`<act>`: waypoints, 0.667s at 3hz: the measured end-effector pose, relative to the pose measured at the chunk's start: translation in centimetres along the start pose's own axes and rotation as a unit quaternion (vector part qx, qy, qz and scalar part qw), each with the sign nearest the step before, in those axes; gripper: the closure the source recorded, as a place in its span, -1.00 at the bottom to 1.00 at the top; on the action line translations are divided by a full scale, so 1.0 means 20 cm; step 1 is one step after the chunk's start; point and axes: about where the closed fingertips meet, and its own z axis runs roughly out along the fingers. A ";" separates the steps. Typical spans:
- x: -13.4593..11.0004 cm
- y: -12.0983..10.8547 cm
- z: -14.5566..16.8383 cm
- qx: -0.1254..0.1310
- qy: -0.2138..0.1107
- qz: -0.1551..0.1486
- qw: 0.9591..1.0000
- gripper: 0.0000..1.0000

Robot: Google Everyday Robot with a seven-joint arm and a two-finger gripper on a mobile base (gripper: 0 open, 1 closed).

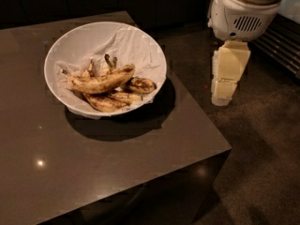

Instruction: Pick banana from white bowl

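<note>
While the gripper (pixel 221 97) hangs pointing down beyond the right edge of the table (pixel 93 172), it is empty, though whether it is open or closed cannot be determined. The banana (pixel 101 82) lies atop darker bananas (pixel 105 102) in the white bowl (pixel 61 50), near the far right corner.

Banana (pixel 101 81): longest, pale yellow, brown-speckled, curved; lies crosswise on top of darker bananas in bowl (pixel 70 43); bowl wide, white, paper-lined, upright on table; gripper (pixel 221 100) off table's right edge, pointing down, well apart from bowl.
</note>
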 end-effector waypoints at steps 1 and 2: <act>-0.14 -0.07 -0.04 0.013 -0.017 -0.025 0.999 -1.00; -0.32 -0.17 -0.06 0.016 -0.025 -0.057 0.998 -1.00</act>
